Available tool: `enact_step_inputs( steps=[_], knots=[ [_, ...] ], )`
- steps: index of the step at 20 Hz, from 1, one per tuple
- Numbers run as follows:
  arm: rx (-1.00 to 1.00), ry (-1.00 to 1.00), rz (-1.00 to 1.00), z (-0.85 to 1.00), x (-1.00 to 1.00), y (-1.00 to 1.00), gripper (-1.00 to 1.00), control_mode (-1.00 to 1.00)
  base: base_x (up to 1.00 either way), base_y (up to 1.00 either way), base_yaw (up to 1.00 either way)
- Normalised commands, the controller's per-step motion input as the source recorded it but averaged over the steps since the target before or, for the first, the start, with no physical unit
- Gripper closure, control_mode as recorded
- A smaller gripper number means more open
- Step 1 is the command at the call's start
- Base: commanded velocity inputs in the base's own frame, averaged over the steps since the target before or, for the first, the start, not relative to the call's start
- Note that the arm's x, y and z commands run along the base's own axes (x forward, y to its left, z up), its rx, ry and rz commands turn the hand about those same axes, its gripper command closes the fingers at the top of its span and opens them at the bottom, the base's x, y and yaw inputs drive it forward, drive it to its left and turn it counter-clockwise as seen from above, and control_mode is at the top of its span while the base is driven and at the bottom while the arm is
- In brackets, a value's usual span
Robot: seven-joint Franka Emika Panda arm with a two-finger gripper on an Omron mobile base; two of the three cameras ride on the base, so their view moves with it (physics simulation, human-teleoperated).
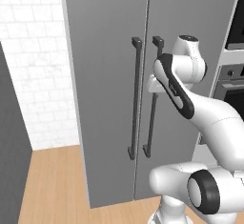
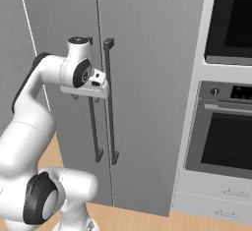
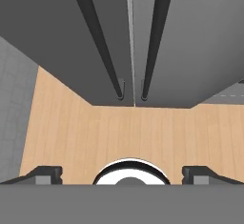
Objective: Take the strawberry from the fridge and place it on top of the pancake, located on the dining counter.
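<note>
In front of me stands the fridge (image 1: 109,99), a tall flat-grey cabinet with two doors, both shut, meeting at a thin seam down the middle. Two long dark bar handles run upright on either side of that seam: the left handle (image 1: 135,99) and the right handle (image 1: 152,123), close together and parallel.

My white arm rises from the base and bends up toward the doors at about the height of the handles' upper part. My hand (image 3: 122,173) points down along the fridge front, just before the handles. In the hand view, its two small dark fingertips (image 3: 45,173) stand far apart at the bottom, so my hand is wide open and holds nothing. In that view, the two handles run away from me to their lower ends, and beyond them lies the light wooden floor (image 3: 119,132).

In the right base view, my hand's white body (image 2: 91,85) sits across the left handle (image 2: 93,127), beside the right handle (image 2: 110,102); I cannot tell whether it touches either one.

To the right of the fridge is a wall oven (image 2: 229,131) with a dark window, a second dark window above it and white drawers (image 2: 221,195) below. To the left of the fridge is a white tiled wall (image 1: 33,66).

The strawberry is out of sight with the doors closed.
</note>
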Motion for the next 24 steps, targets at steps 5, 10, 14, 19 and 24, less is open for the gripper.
enact_step_inputs(
  steps=[5,10,14,19,24],
  knots=[
    [0.00,0.00,0.00,0.00,0.00,0.00,-1.00,1.00,-0.31,0.00,0.00],
    [0.00,0.00,0.00,0.00,0.00,0.00,-1.00,1.00,-0.24,0.00,0.00],
    [0.00,0.00,0.00,0.00,0.00,0.00,-1.00,1.00,-0.04,0.00,0.00],
    [0.01,-0.19,0.00,0.04,0.33,-0.05,-1.00,-1.00,0.01,0.00,0.00],
    [0.01,-0.20,-0.03,0.18,0.52,-0.07,-1.00,-1.00,0.00,0.00,0.00]
  ],
)
